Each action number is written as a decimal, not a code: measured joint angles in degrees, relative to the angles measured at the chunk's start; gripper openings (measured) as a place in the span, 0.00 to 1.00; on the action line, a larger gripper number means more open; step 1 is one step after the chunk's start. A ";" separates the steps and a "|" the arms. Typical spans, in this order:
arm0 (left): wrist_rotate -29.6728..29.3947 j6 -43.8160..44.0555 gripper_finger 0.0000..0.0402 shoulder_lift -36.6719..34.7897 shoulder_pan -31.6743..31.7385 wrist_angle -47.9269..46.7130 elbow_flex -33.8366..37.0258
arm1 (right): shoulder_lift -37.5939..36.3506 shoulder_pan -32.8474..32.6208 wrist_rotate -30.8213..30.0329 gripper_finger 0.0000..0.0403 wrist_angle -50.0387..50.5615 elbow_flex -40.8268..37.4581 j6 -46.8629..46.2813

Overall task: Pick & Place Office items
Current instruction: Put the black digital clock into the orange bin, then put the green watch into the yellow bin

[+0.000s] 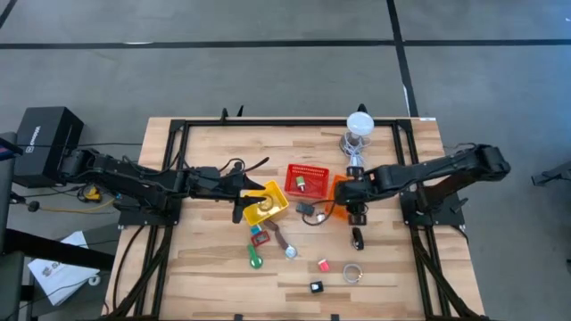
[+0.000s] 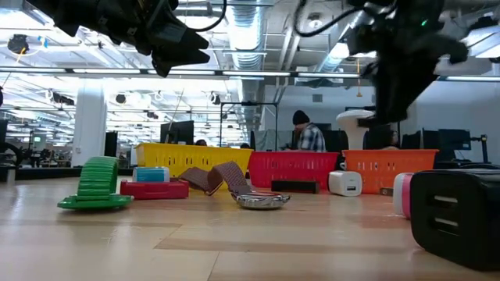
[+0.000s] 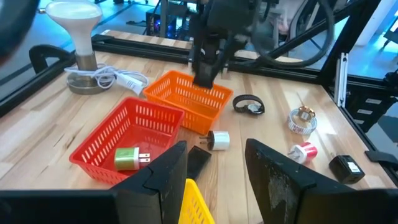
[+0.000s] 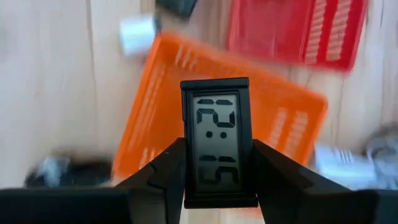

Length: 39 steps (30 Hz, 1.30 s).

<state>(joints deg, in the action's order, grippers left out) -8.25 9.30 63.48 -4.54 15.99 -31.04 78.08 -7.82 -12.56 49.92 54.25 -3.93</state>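
My right gripper [image 4: 217,163] is shut on a small black digital clock [image 4: 217,143] and hovers over the orange basket [image 4: 211,106], also seen in the high view [image 1: 355,209]. My left gripper [image 3: 214,180] is open above the yellow basket [image 1: 268,203], touching nothing. The red basket [image 3: 134,134] holds a green-and-white plug [image 3: 127,158]. Loose on the table lie a white plug [image 3: 217,139], a black band [image 3: 247,104], a tape ring [image 3: 302,119], a red-and-white piece [image 3: 303,151], a green item [image 1: 256,260] and a brown strip [image 1: 281,239]. My right gripper pinches the clock between its two fingers by the two long side edges [image 4: 188,174], at the end away from the top of the display. The fingers come from above, pointing down. The clock is lifted clear over the orange basket, its display facing the wrist camera.
A white-topped lamp-like object with a coiled cable [image 1: 359,129] stands near the far edge behind the orange basket. A black block [image 1: 316,287] lies near the front edge. A black frame rail [image 1: 294,123] runs round the table. Bare wood shows left of the yellow basket.
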 joint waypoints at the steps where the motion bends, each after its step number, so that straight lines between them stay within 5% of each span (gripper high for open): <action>1: 0.00 0.00 0.39 0.00 0.00 -0.05 0.01 | -0.04 0.42 0.04 0.37 -1.83 -1.39 1.07; 8: 0.00 0.00 0.39 0.00 0.00 -0.04 0.00 | 4.49 4.17 0.44 0.37 -4.65 -6.44 1.20; 24: -0.02 0.00 0.39 0.00 0.00 0.43 0.00 | 14.07 4.64 2.14 0.49 -0.18 -2.62 3.92; 39: -0.02 0.00 0.39 0.00 0.00 0.54 -0.02 | 13.84 3.44 2.16 0.45 12.50 14.92 3.96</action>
<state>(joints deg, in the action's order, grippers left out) -8.27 9.30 63.48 -4.54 16.52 -31.07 91.92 -4.38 -10.39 62.42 69.17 0.02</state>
